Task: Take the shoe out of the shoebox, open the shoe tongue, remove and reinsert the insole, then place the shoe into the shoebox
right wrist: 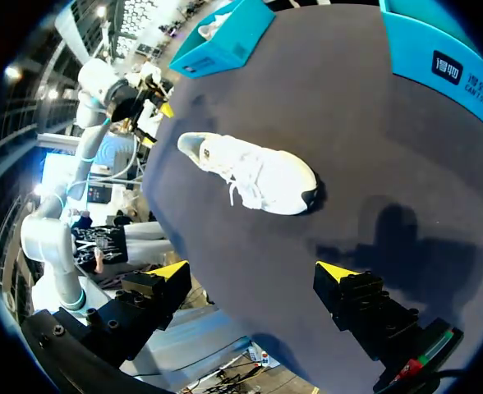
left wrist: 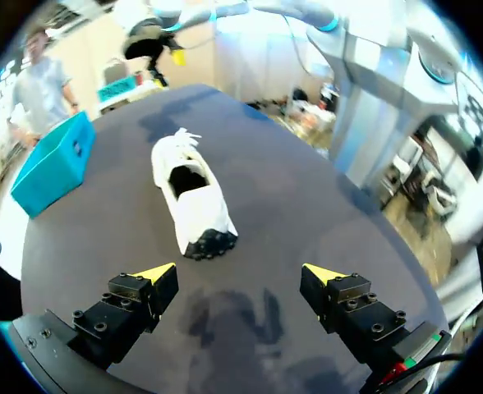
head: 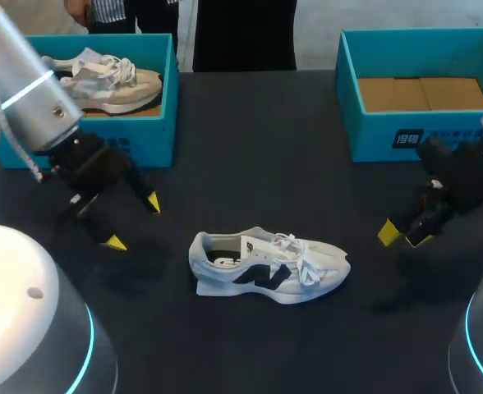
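Counter [head: 258,139]: a flat, matte black surface that carries everything here.
White sneaker [head: 268,267]: stands on its sole on the bare counter, low and centre in the head view, outside both boxes. The heel points to the picture's left and the toe to its right.
Sneaker's look: a smooth white upper with a dark curved mark on the side, loose white laces bunched over the tongue, and a dark insole with a pale print showing in the mouth.
Left shoebox [head: 163,135]: teal card with straight walls, at the upper left of the head view. A cream shoe [head: 110,82] with white laces lies inside it.
Right shoebox [head: 373,135]: the same teal, at the upper right, with a plain brown cardboard floor showing.
Left fingers [head: 152,202]: black blocks with yellow wedge tips, spread wide and gripping nothing. They are left of the sneaker's heel and apart from it.
Right fingers [head: 388,232]: the same make, also released and bare, off to the right of the toe.
Left wrist view only: past the left fingers [left wrist: 147,287] the sneaker [left wrist: 190,197] shows heel-on, with a dark knobbly heel patch that the head view hides.
Right wrist view only: ahead of the right fingers [right wrist: 348,287] the sneaker [right wrist: 254,174] shows a dark cap at the toe.
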`<state>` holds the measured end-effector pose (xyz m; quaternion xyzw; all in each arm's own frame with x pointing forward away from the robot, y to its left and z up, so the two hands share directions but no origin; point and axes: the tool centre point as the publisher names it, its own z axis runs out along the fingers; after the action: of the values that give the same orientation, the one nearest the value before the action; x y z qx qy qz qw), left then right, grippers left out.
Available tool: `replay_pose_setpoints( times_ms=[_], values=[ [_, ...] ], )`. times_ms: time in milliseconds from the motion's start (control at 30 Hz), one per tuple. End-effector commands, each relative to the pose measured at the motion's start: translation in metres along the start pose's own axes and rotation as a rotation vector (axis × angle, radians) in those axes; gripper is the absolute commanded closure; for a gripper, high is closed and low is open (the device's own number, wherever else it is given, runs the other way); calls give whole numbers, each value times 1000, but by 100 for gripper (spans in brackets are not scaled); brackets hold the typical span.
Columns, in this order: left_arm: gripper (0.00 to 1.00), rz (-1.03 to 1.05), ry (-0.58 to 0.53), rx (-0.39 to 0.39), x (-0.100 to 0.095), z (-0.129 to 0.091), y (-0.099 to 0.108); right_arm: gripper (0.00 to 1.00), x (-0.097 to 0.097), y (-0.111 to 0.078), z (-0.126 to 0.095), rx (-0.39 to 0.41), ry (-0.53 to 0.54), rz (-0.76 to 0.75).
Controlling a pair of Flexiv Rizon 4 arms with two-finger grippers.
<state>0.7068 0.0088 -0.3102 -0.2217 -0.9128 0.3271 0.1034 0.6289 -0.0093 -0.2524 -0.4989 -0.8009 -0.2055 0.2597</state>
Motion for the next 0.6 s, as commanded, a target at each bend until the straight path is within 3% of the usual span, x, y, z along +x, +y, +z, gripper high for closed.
replay_pose_setpoints(
  times_ms=[33, 367, 600],
  values=[
    [0, -180, -229, 300, 8, -1, 15, 0, 0, 0, 1, 0, -2, 1],
    [0, -237, -254, 399, 18, -1, 37, 0, 0, 0, 1, 0, -2, 1],
    [0, -217, -242, 419, 23, 7, 43, 0, 0, 0, 1, 0, -2, 1]
  ],
)
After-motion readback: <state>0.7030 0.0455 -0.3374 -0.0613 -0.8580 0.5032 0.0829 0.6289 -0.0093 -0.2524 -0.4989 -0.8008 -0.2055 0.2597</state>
